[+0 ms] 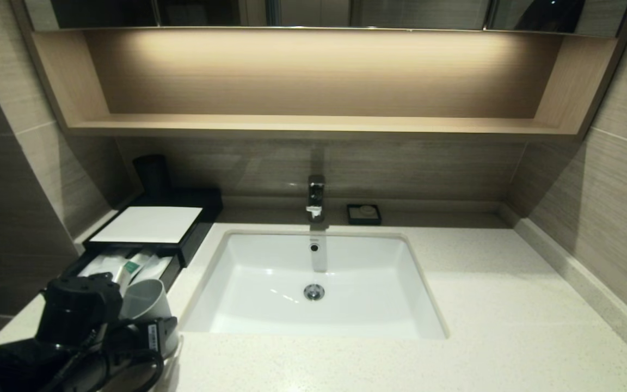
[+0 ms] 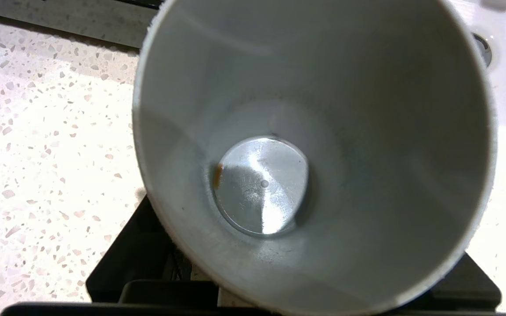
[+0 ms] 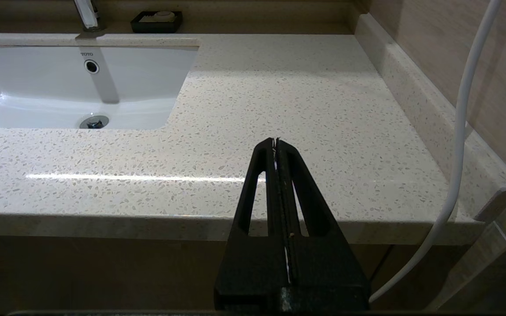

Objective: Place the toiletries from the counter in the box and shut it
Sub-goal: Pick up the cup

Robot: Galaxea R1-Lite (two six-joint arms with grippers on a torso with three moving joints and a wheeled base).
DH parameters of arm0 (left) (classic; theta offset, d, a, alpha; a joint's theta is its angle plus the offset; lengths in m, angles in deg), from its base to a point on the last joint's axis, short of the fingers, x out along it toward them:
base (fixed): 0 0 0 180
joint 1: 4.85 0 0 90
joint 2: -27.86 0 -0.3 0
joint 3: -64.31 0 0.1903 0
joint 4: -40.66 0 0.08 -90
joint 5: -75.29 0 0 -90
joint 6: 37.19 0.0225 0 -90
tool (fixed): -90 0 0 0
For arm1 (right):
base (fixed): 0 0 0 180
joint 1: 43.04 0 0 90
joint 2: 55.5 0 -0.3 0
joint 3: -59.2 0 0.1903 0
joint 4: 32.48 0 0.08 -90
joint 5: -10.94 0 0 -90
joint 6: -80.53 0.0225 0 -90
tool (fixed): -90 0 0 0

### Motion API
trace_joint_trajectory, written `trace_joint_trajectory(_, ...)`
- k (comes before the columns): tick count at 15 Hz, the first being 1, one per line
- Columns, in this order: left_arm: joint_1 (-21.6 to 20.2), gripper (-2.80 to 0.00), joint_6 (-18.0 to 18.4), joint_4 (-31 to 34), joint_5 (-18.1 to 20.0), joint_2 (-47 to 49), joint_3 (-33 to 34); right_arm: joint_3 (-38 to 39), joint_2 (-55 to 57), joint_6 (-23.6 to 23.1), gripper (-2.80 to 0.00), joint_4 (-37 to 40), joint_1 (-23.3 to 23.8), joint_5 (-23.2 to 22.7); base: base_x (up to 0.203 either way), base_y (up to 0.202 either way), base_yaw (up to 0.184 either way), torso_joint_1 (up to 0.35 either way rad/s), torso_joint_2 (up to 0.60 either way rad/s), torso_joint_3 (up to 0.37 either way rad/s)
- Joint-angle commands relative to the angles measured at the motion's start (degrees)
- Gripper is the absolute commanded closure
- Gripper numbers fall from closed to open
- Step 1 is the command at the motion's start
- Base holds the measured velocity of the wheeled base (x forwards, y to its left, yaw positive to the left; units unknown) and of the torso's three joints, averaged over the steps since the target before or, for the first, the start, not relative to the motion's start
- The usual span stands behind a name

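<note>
Left jaws around grey cup (image 2: 314, 153)

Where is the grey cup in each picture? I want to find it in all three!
Head view: the pale grey plastic cup is at the lower left, at the left gripper, in front of the black box's open drawer.
Left wrist view: the cup fills most of the picture, seen from above, empty.
Right wrist view: not in it.
Shared landmark: the white rectangular sink's round metal drain.
</note>
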Motion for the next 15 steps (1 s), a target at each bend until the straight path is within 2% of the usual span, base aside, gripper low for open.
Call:
trace_joint_trajectory(1, 0.0, 0.00, 0.0, -0.3, -0.1, -2.2, 0.2, 0.1, -0.1, 0.0, 0.00, 0.0, 0.0, 0.0, 0.000, 0.000, 0.000, 0.000, 0.00, 0.000)
trace_joint_trajectory(10, 0.0, 0.00, 0.9, 0.8, -1.0, -10.2, 0.3, 0.1, 0.0, 0.0, 0.00, 0.0, 0.0, 0.0, 0.000, 0.000, 0.000, 0.000, 0.00, 0.000)
trace_joint_trajectory(15, -0.5, 0.00, 2.1, 5.4, -1.1, -12.1, -6.1, 0.1, -0.1, 0.0, 0.00, 0.0, -0.1, 0.0, 0.000, 0.000, 0.000, 0.000, 0.00, 0.000)
